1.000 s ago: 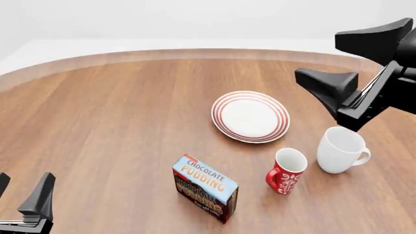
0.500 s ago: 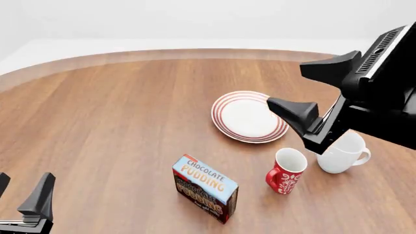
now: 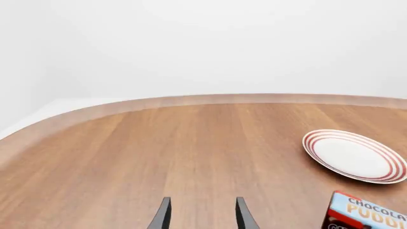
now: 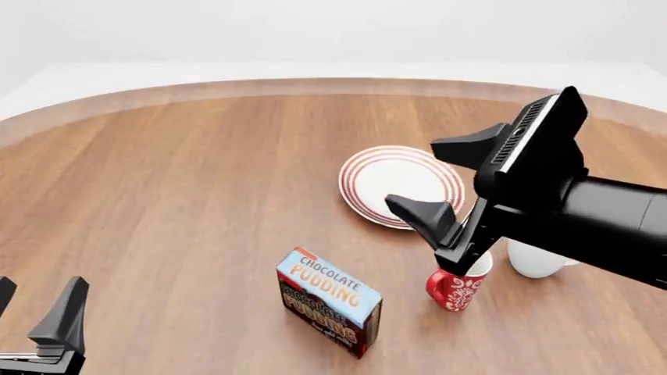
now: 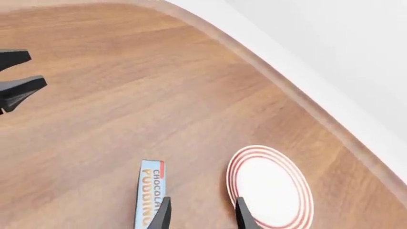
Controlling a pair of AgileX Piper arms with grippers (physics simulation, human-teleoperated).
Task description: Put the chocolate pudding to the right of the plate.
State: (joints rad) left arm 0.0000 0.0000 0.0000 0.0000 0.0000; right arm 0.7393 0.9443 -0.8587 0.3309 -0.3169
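The chocolate pudding [image 4: 328, 301] is a small carton with a light-blue top and brown sides, standing on the table in front of the plate, toward its left. The plate [image 4: 376, 180] is white with red rings. My right gripper [image 4: 411, 173] hangs open above the plate's right part, empty and well above the carton. The right wrist view shows its gripper [image 5: 203, 205] between the pudding [image 5: 149, 195] and the plate [image 5: 270, 188]. My left gripper [image 4: 40, 285] stands open and empty at the near left corner, far from the carton. Its wrist view shows the gripper [image 3: 203, 205], the plate [image 3: 353, 156] and the pudding [image 3: 369, 214].
A red patterned mug [image 4: 454, 287] stands just right of the carton, in front of the plate. A white mug [image 4: 533, 262] beside it is largely hidden by my right arm. The table's curved far edge [image 4: 312, 84] runs behind the plate. The left gripper [image 5: 16, 78] shows in the right wrist view.
My right arm has swung leftward and lower, from the right edge to above the plate's right part and the mugs, now covering most of the white mug. The left arm and objects stayed still.
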